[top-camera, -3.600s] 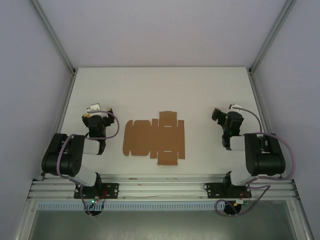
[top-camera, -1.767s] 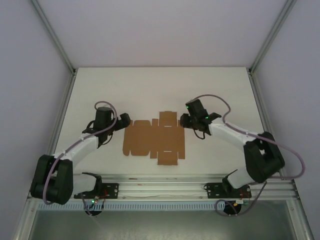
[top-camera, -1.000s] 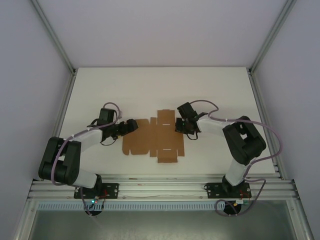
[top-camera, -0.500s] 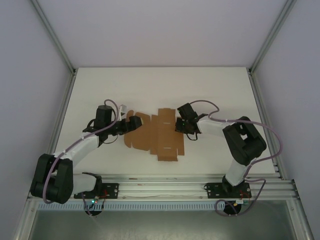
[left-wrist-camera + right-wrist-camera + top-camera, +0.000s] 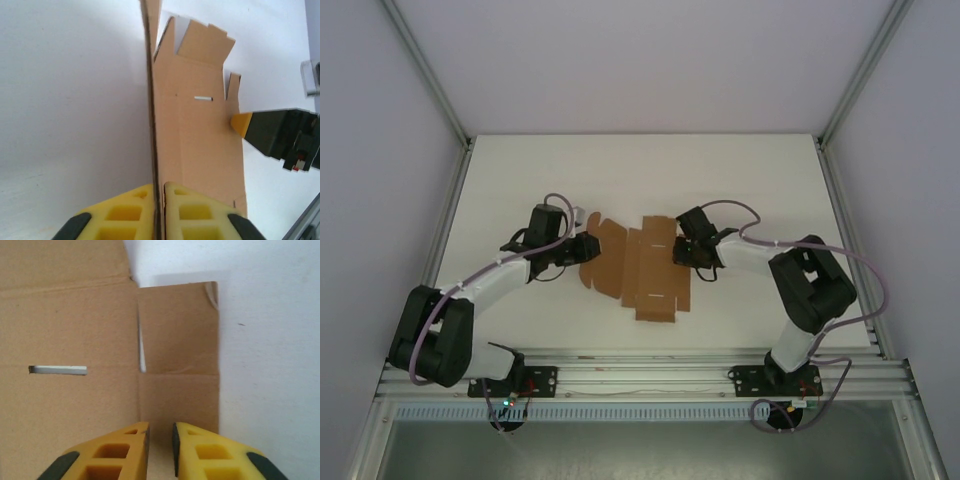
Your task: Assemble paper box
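The paper box point(image 5: 648, 272) is a brown die-cut cardboard sheet lying at the table's centre, with its left end lifted off the surface. My left gripper point(image 5: 588, 248) is closing on that raised left panel; in the left wrist view the yellow fingers point(image 5: 130, 210) pinch the paper box point(image 5: 197, 135) edge-on at my left gripper point(image 5: 159, 195). My right gripper point(image 5: 679, 252) rests on the sheet's right edge. In the right wrist view my right gripper point(image 5: 160, 440) stands narrowly open over a side flap point(image 5: 177, 395) of the paper box point(image 5: 70, 330), with nothing between the fingers.
The white table point(image 5: 760, 190) extends free behind and to both sides of the sheet. An aluminium rail point(image 5: 640, 372) with the arm bases runs along the near edge. Frame posts and grey walls bound the left and right sides.
My left gripper has moved rightward and is closing on the sheet's left panel, with that end now raised. My right gripper has moved left and down to the right edge, its jaws parting slightly.
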Tool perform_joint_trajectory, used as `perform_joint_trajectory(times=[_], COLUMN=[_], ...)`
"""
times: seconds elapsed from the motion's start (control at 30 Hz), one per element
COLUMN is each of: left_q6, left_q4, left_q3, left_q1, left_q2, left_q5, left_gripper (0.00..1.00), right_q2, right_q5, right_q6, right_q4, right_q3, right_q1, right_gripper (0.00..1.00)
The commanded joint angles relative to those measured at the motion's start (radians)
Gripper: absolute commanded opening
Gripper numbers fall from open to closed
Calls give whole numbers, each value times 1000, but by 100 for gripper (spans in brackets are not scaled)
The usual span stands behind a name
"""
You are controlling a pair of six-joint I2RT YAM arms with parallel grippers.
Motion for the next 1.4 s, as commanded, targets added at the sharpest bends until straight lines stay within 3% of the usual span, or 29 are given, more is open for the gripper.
perform_joint_trajectory(times=[0.0, 0.07, 0.23, 0.4, 0.6, 0.77, 0.93, 1.03, 1.2, 1.37], left_q6=[11, -2, -86, -163, -283, -284, -292, -298, -294, -284], left_q4=[-25, 6, 178, 324, 513, 487, 499, 521, 521, 489], left_q3=[11, 5, -4, 63, 76, 89, 71, 64, 64, 53], left_q1=[-9, -10, -9, -10, -10, -10, -11, -10, -10, -10], left_q2=[-55, -98, -231, -307, -362, -408, -438, -449, -462, -476], left_q5=[-33, -21, 36, 139, 212, 215, 205, 205, 196, 144], left_gripper=[5, 0, 0, 0, 0, 0, 0, 0, 0, 0], right_q2=[-99, -170, -381, -541, -585, -550, -514, -498, -500, -528], right_q5=[52, 28, -166, -351, -634, -768, -924, -1008, -1011, -1026], right_q6=[-55, -73, -128, -171, -107, -79, 8, 121, 63, 49], right_q4=[-94, -92, -42, 80, 175, 245, 404, 559, 475, 461], right_q3=[-14, -21, -75, -115, -89, -72, -97, -122, -102, -107], right_q1=[-29, -57, -170, -291, -404, -452, -452, -452, -452, -451], right_gripper=[31, 40, 85, 100, 100, 99, 79, 74, 69, 44])
